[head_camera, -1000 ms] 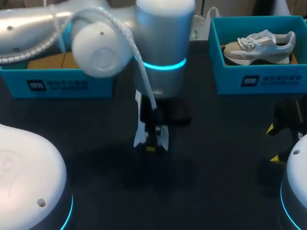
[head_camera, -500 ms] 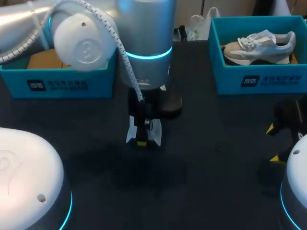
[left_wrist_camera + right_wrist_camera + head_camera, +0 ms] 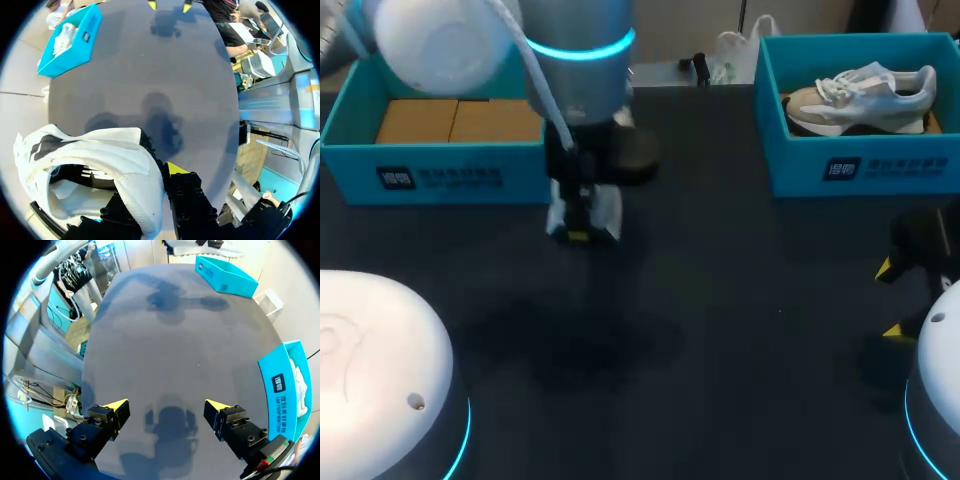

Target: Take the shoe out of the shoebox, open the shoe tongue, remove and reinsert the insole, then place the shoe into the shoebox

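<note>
My left gripper hangs above the table just in front of the left blue shoebox, shut on a white shoe. In the left wrist view that white shoe with black trim fills the space at the gripper. One yellow fingertip shows beside the shoe's collar and the other is hidden behind it. My right gripper stands open over bare table near the right front edge, holding nothing. The left shoebox shows cardboard inside.
A second blue shoebox at the back right holds a white and beige shoe; it also shows beside my right gripper. Dark table lies between the two arms.
My left arm has carried the white shoe leftward and toward the back, from the table's middle to the front of the left shoebox. The right arm has not moved.
</note>
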Available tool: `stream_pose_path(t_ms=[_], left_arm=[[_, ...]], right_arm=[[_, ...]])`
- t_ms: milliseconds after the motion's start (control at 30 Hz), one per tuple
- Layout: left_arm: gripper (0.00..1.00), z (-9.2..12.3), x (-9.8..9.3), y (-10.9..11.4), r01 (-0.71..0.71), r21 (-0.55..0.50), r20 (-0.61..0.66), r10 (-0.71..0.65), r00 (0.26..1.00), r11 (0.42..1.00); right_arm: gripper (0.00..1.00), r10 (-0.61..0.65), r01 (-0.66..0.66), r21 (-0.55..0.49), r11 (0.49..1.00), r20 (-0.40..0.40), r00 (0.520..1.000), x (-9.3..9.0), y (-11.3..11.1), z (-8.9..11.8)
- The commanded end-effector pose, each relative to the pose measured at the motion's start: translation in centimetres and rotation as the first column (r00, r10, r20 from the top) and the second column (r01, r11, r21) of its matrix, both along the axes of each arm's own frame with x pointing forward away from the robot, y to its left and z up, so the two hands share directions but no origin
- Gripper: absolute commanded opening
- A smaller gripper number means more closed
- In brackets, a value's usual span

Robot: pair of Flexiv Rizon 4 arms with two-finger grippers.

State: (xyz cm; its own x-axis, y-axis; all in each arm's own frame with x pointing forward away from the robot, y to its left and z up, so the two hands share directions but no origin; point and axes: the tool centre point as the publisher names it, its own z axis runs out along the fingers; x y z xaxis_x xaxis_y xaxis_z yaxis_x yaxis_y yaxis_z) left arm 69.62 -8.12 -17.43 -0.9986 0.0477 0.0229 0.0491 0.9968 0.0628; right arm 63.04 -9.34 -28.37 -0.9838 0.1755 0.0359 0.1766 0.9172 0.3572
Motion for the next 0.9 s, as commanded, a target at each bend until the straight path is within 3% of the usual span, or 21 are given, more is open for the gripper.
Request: stream_pose_path(t_ms=[33, 300, 800, 900], left_arm=[[0.0, 2.7, 2.2, 4.4, -0.03, -0.013, 0.015, 0.03, 0.999, 0.999], [0.0, 4.8, 7.3, 9.5, -0.123, 0.009, 0.033, 0.123, 0.992, 0.992], [0.0, 4.3, 7.3, 9.4, -0.115, 0.013, 0.027, 0.115, 0.993, 0.993], [0.0, 3.9, 9.4, 10.5, -0.132, -0.006, -0.025, 0.132, 0.991, 0.991]], right_arm=[[1.0, -0.001, 0.001, -0.002, 1.0, 0.001, 1.0, -0.1, 0.0, 0.0], [1.0, -0.001, 0.001, -0.002, 1.0, 0.001, 1.0, -0.1, 0.0, 0.0], [1.0, -0.001, 0.001, -0.002, 1.0, 0.001, 1.0, -0.1, 0.0, 0.0], [1.0, -0.001, 0.001, -0.002, 1.0, 0.001, 1.0, -0.1, 0.0, 0.0]])
